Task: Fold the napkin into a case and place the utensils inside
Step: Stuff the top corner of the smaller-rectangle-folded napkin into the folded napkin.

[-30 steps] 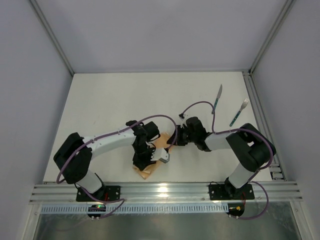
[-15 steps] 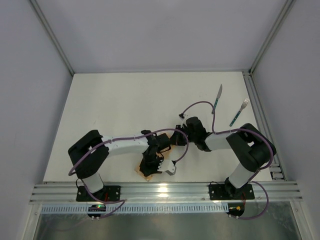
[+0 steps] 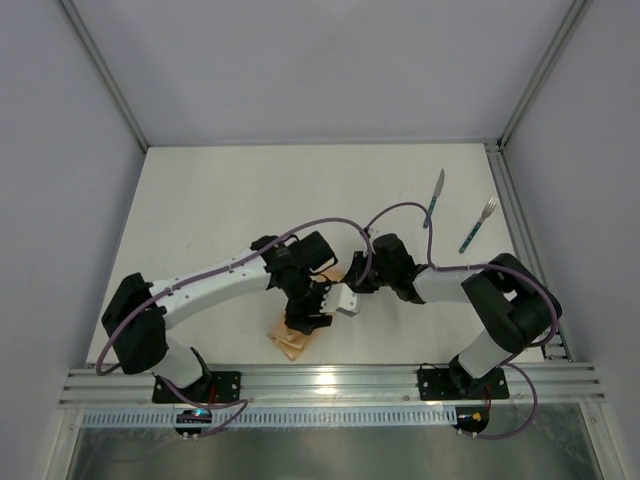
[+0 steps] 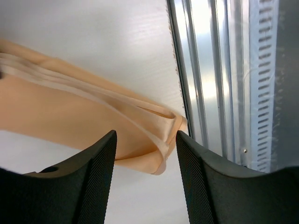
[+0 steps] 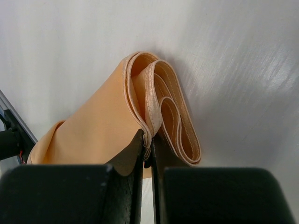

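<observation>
Plain peach napkin [image 5: 100,126], right gripper [image 5: 148,156] pinching edge

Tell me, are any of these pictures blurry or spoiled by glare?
Left wrist view: the metal rail glares white, the napkin looks soft. Right wrist view: napkin folds crisp, sheen on the table. Top view: even light, bright spot on the rail.

White table [image 3: 250,200]: bunched peach napkin [image 3: 290,341] at near edge, about mid-width; knife [image 3: 434,198] and fork [image 3: 478,225] near right edge toward far corner, not touching
</observation>
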Motion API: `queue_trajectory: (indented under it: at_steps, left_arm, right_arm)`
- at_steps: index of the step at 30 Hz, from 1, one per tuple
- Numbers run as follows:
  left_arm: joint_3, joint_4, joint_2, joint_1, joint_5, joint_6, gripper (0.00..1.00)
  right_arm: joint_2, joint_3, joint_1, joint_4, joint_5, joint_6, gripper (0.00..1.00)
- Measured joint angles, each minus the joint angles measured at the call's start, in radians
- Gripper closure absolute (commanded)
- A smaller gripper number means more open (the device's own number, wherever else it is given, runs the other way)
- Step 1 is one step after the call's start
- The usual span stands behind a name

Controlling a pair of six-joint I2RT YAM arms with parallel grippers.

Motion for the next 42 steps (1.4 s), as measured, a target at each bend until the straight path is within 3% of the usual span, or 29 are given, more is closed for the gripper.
queue_trajectory:
  at_steps: [3, 8, 15, 19, 23, 25, 29, 31, 36, 40, 42]
  left_arm:
    - [0.067, 0.032, -0.056, 0.071, 0.035, -0.043, 0.40]
    - [0.085, 0.178, -0.058, 0.126, -0.068, -0.174, 0.36]
    - [-0.008, 0.389, 0.055, 0.000, -0.277, -0.303, 0.32]
    - [-0.039, 0.448, 0.129, -0.062, -0.328, -0.334, 0.27]
    - [-0.066, 0.492, 0.167, -0.076, -0.359, -0.356, 0.30]
    - [-0.081, 0.508, 0.174, -0.080, -0.381, -0.361, 0.38]
    - [-0.118, 0.538, 0.177, -0.090, -0.415, -0.372, 0.45]
    - [-0.130, 0.547, 0.164, -0.090, -0.414, -0.377, 0.45]
    - [-0.142, 0.548, 0.154, -0.089, -0.404, -0.396, 0.34]
    - [-0.142, 0.549, 0.154, -0.090, -0.394, -0.411, 0.34]
    - [-0.143, 0.549, 0.154, -0.092, -0.392, -0.415, 0.40]
  right_arm:
    - [-0.003, 0.001, 0.000, -0.016, -0.014, -0.007, 0.96]
    - [-0.031, -0.012, 0.000, -0.013, -0.028, 0.010, 0.96]
    - [-0.047, -0.055, 0.000, 0.037, -0.038, 0.062, 0.96]
    - [-0.037, -0.089, 0.000, 0.082, -0.044, 0.089, 0.96]
    - [-0.023, -0.106, 0.000, 0.113, -0.049, 0.103, 0.96]
    - [-0.019, -0.107, 0.000, 0.122, -0.050, 0.108, 0.96]
    - [-0.018, -0.113, 0.000, 0.130, -0.051, 0.118, 0.96]
    - [-0.020, -0.114, 0.000, 0.129, -0.050, 0.118, 0.96]
    - [-0.038, -0.114, 0.000, 0.105, -0.047, 0.114, 0.96]
    - [-0.040, -0.115, 0.000, 0.098, -0.042, 0.115, 0.96]
    - [-0.041, -0.118, 0.000, 0.100, -0.038, 0.117, 0.96]
